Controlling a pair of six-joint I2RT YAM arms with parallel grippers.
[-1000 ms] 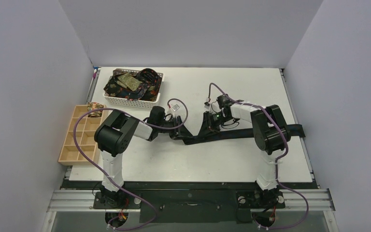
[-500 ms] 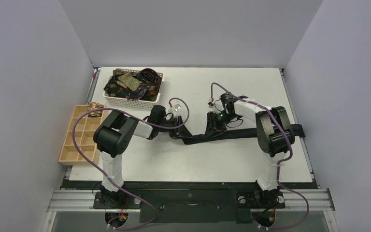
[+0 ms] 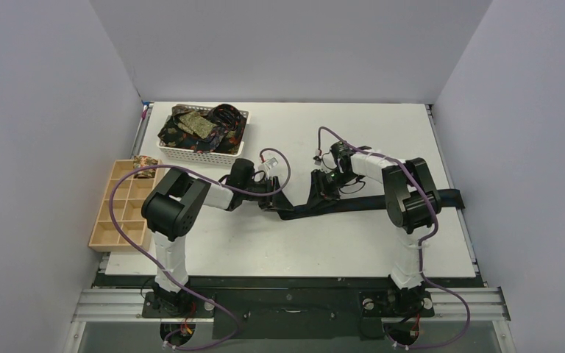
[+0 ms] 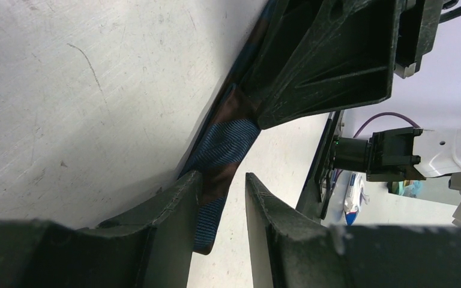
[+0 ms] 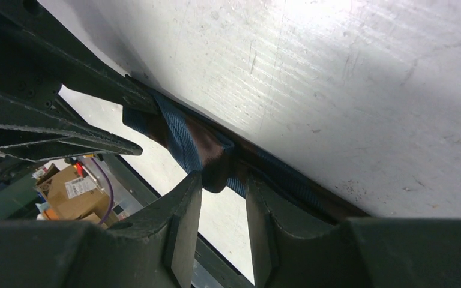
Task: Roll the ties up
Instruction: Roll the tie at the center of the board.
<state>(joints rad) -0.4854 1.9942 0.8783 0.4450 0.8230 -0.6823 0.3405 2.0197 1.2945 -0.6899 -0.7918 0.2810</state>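
- Top external view: we see a black tie lying flat across the middle of the table, from frame centre out to the right edge.
- More ties are heaped in the white basket at upper left. One small roll sits at the far corner of the wooden tray on the left.
- Both arms are low at the tie's left end. The left gripper is at the tip and the right gripper is just to its right.
- We judge the start of the roll to be at risk. With no firm clamp on it, the fabric could slide on the smooth table or a first turn could spring open and go skewed. The two grippers also work near each other and could knock together.
- Left jaws, in the left wrist view, are narrowly apart. The tie's blue-striped fabric hangs in the gap against one finger, and light shows beside the other, so we read no pinch.
- Right jaws, in the right wrist view, are also narrowly apart. A fold of the tie bunches at the fingertips, and we cannot tell whether it touches both.
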